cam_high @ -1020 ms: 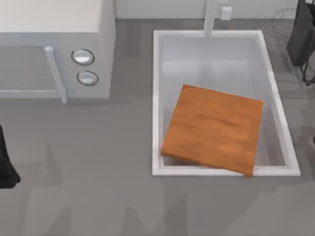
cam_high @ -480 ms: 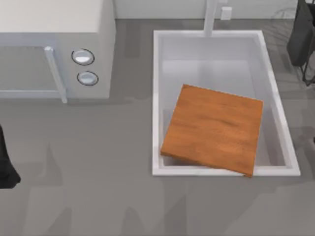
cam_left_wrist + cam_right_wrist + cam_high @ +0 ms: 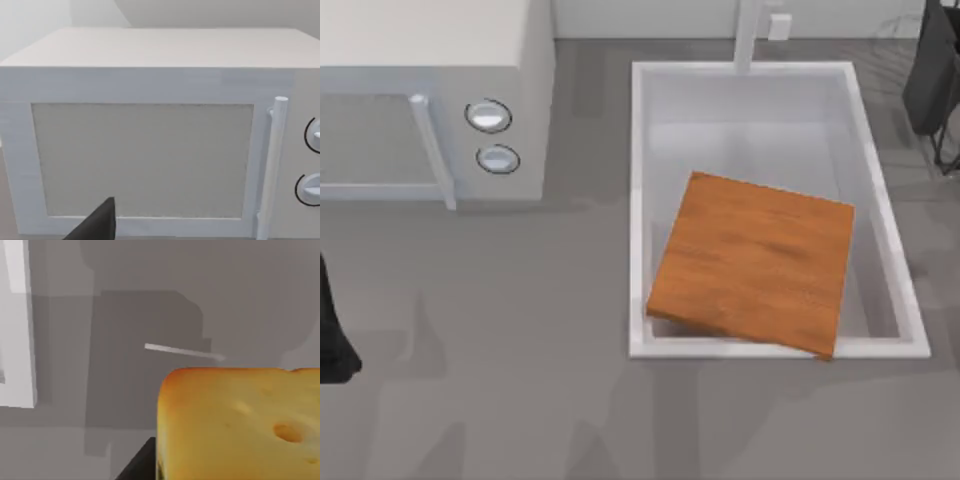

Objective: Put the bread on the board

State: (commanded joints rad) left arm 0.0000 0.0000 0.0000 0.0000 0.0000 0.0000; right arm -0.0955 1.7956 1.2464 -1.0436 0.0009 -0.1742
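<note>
Waiting bare: wooden board (image 3: 752, 262) lies tilted in white sink (image 3: 638, 200), no bread on it. Bread (image 3: 240, 422) looms close at right wrist, dark finger (image 3: 137, 465) beside it; already gripped. Left arm parked facing microwave (image 3: 150, 135). Placement remains.

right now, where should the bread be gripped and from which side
Probably the bread across its flat opposite faces, mid-block, away from the rounded crust corner. The right tool already holds it; straight sides suit a two-finger pinch.
</note>
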